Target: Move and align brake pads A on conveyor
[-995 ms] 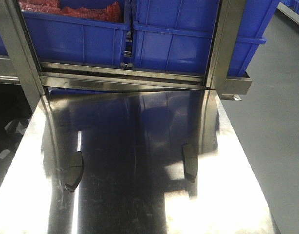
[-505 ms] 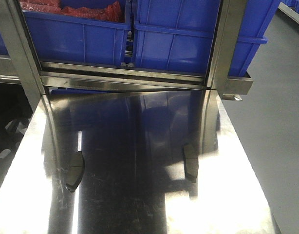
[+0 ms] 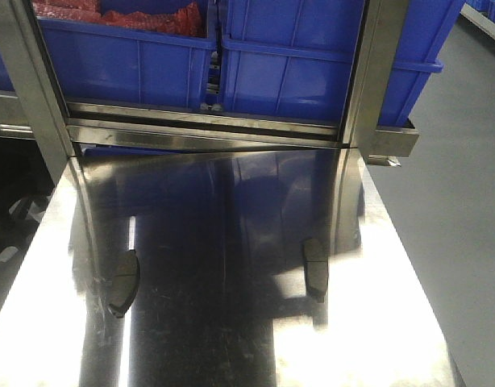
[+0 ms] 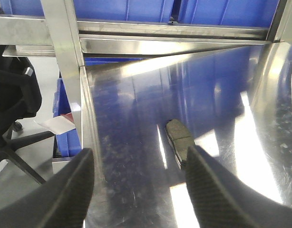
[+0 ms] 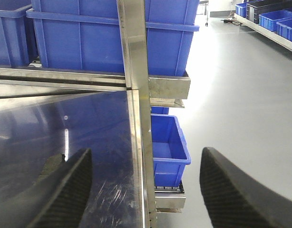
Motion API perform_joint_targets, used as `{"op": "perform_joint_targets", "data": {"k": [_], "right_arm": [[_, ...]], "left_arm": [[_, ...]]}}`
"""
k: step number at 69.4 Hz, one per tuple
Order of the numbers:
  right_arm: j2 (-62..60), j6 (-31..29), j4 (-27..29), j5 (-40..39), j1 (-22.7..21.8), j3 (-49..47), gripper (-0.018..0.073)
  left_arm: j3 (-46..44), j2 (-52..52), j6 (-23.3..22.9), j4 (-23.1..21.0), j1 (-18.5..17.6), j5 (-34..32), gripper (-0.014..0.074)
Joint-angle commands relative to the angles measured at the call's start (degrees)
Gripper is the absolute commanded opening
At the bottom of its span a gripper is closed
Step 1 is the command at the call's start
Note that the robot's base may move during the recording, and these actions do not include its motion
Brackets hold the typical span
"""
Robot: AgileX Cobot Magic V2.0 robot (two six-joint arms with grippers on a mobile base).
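The left claw (image 4: pixel 136 190) is spread wide and holds nothing. Its two black textured fingers (image 4: pixel 65 194) sit in the lower corners of the left wrist view with bare steel between them. The left-hand brake pad (image 4: pixel 179 140) lies flat on the shiny worktop (image 3: pixel 231 339), just above the tip of the finger at lower right of that view. It is not touching the finger and is well apart from the other one. This claw points forward and downward, toward the steel rack post (image 4: pixel 65 61) and the blue bins (image 3: pixel 126 60) at the top of the frame.

The right claw (image 5: pixel 146 190) is also gaping and empty. It straddles the worktop's right edge: one finger is over the steel at lower left, the other over the grey floor (image 5: pixel 241 95) at lower right. The right-hand brake pad (image 5: pixel 52 164) peeks out just above the lower-left finger, partly hidden by it; whether they touch cannot be told.

In the front view both pads lie lengthwise in the lower half, well apart.
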Motion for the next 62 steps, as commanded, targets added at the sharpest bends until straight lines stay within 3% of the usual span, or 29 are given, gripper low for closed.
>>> {"op": "perform_joint_targets", "data": {"k": [1,32,41,53,62], "right_arm": [[0.5,-0.3,-0.3,-4.4,-0.1,-1.6,0.0473],[0.5,-0.3,-0.3,-4.4,-0.1,-1.6,0.0473],[0.5,-0.3,-0.3,-4.4,-0.1,-1.6,0.0473],[0.5,-0.3,-0.3,-4.4,-0.1,-1.6,0.0473],[0.5,-0.3,-0.3,-4.4,-0.1,-1.6,0.0473]], "left_arm": [[-1.5,0.8,-0.2,-0.7,-0.1,-4.4,0.0396],[-1.5,0.8,-0.7,-1.5,-0.1,-4.7,0.0396],[-1.5,0.8,-0.7,-4.4,-0.1,-6.8,0.0396],[-3.8,3.6,-0.5,-12.8,-0.1,-13.8,0.0396],[-8.9,12.1,0.4,-12.9,-0.1,-12.0,0.0396]]}}
